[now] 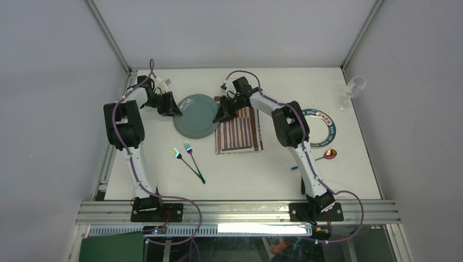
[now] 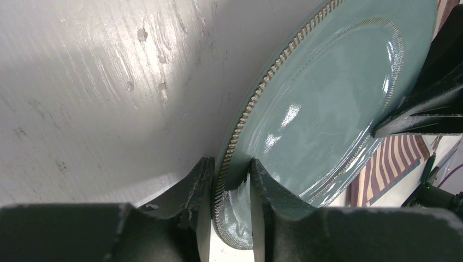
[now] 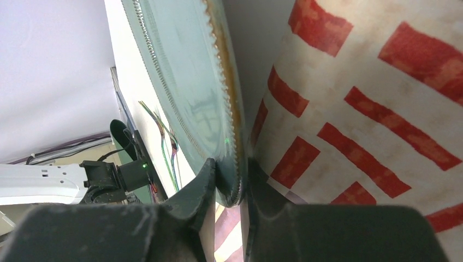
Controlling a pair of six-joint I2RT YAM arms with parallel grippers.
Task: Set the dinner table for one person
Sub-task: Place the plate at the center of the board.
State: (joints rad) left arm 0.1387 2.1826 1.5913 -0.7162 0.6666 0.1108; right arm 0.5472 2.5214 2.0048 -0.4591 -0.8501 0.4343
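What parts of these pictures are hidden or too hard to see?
- Top view: the right arm covers part of the spoon and the ring mat.
- Left wrist view: the plate runs off the top edge; the right hand hides its far rim.
- Right wrist view: the forks are too small and thin to see clearly.

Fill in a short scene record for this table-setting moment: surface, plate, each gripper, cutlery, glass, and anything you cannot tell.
Surface: white dinner table
Plate: teal plate, its right edge at the striped placemat
Left arm: left gripper closed on the plate's left rim
Right arm: right gripper closed on the plate's right rim
Cutlery: two forks near the front, left of the placemat; a spoon on the right
Glass: stemmed glass, upright, far right corner
Cannot tell: whether the plate is lifted off the table
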